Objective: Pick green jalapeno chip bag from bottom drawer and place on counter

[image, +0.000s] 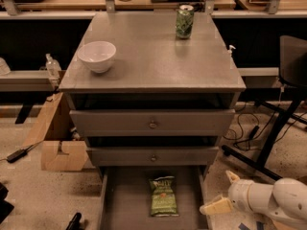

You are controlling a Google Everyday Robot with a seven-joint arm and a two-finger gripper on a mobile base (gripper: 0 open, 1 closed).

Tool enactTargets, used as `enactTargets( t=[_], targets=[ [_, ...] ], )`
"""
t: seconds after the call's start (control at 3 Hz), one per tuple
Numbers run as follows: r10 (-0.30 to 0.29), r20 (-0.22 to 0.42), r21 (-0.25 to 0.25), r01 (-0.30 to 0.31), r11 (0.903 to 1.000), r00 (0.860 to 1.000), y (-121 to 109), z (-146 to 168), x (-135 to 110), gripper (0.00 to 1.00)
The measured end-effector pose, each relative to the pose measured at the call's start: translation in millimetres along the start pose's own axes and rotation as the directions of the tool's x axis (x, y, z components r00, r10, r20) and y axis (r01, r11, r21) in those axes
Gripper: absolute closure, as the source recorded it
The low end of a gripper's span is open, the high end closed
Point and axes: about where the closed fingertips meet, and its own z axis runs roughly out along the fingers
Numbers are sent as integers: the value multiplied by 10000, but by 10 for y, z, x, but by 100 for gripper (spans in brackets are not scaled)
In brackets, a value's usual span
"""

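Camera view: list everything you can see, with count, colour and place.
bottom drawer: one, grey, pulled open.
green jalapeno chip bag: one, olive green, flat on the bottom drawer floor.
counter: one, grey, cabinet top.
bowl: one, white, counter left.
drink can: one, green, counter rear right.
knobbed drawers: two, grey, shut, above the bottom drawer.
cardboard box: one, brown, floor left.
gripper: one, white, cream jaws apart, empty, right of the bottom drawer.

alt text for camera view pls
An olive-green chip bag lies in the open grey metal bottom drawer; the pale two-finger gripper hangs open right of the drawer, not touching the bag. A white bowl and green can stand on the grey counter.
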Motion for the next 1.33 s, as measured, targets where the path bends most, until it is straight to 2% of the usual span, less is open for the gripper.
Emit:
enactTargets(
  t=[0.33, 0.67, 1.0, 1.33],
  targets=[
    [306, 59, -136, -305, 9994, 9995, -20, 378, 224, 0],
    [303, 19, -226, -302, 9993, 9995, 1, 446, 227, 0],
    [293, -122, -532, -299, 9981, 9995, 71, 680, 238, 0],
    [273, -437, -1221, -325, 9920, 9987, 134, 1239, 332, 0]
  ],
)
